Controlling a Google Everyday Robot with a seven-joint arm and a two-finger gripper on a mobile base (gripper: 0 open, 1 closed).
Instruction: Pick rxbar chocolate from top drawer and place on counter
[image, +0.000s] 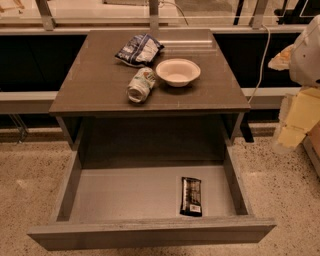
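Note:
The rxbar chocolate (191, 196), a flat black wrapper with a white label patch at its near end, lies on the grey floor of the top drawer (125, 195), toward the front right. The drawer is pulled fully open. The counter (100, 80) is the dark-brown glossy top of the cabinet above it. My gripper (295, 125) shows at the right edge as a pale yellowish shape under the white arm (307, 50). It hangs to the right of the cabinet, above the floor, well apart from the bar.
On the counter lie a blue-and-white chip bag (140, 49) at the back, a white bowl (178, 71) in the middle right and a white-green can (141, 85) on its side beside the bowl. Speckled floor (30, 165) surrounds the drawer. A rail (150, 22) runs behind.

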